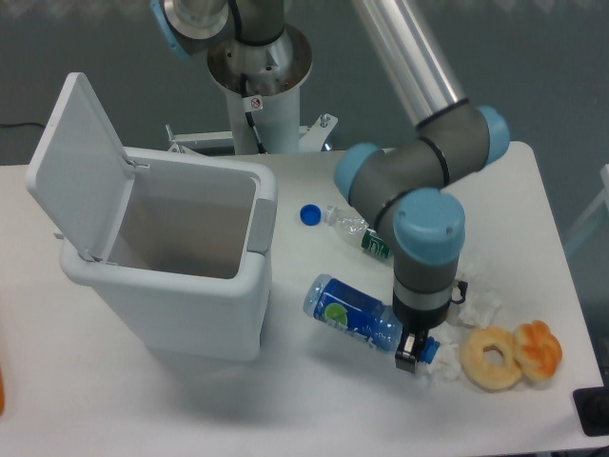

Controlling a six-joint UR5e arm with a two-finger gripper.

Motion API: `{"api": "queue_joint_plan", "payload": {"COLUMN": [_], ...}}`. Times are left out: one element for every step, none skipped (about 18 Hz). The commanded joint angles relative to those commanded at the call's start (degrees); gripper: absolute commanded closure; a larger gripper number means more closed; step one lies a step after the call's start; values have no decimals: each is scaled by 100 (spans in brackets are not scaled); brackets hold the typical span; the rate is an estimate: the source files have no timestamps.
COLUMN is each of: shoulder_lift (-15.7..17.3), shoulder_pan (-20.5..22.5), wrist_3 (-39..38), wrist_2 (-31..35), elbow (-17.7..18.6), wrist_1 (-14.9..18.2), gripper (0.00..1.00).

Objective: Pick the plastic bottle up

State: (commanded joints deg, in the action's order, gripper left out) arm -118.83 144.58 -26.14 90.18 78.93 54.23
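Nearest the camera, at about five o'clock on the white table point(314, 419): two pastries side by side and touching — one pale doughnut point(492, 359) and one orange-glazed pastry point(539, 347) to its right. Just left of the doughnut, the gripper point(416, 354), pointing straight down from the grey-and-blue arm point(425, 243); jaws narrow and clamped on the cap end of the plastic bottle point(350, 312). One plastic bottle only of that kind — clear, blue label with a green-yellow mark, held tilted above the table's centre, base toward nine o'clock, close beside the bin's right wall. Some crumpled clear wrapping point(479, 307) at four o'clock, behind the doughnut; count unclear.

Left of centre, at nine o'clock: one white bin point(205, 305), lid point(78, 162) hinged open and standing up at its left side.

Farther back, toward one o'clock: one smaller clear bottle point(357, 229) with a green label, lying down, partly hidden by the arm, and one loose blue cap point(309, 214) just beside its neck.

Farthest, at twelve o'clock: the robot's white pedestal point(266, 105).
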Motion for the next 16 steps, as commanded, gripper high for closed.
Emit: {"api": "queue_joint_plan", "payload": {"shoulder_lift": [9, 1, 0, 0, -8, -17, -17, -17, -8, -8, 0, -8, -34, -43, -52, -70], "shoulder_pan": [0, 9, 35, 61, 88, 88, 88, 114, 158, 202, 254, 342, 430, 518, 588, 598], "wrist_3": [360, 695, 994, 1362, 1801, 2266, 2732, 3224, 3751, 4226, 4649, 5088, 5519, 5897, 6153, 6295], "wrist_2": [0, -9, -9, -9, -9, -9, -9, -9, -9, -9, -9, -26, -61, -122, -210, -228], "elbow": [-52, -114, -141, -141, -141, -141, -141, -141, -150, -158, -167, -193, -220, -237, -229, -229], "wrist_1": [-9, -35, -96, -123, -123, -123, -123, -123, -123, -123, -123, -123, -114, -106, -106, -106], "gripper": [87, 88, 90, 89, 89, 89, 89, 89, 89, 89, 89, 90, 90, 92, 92, 92]}}
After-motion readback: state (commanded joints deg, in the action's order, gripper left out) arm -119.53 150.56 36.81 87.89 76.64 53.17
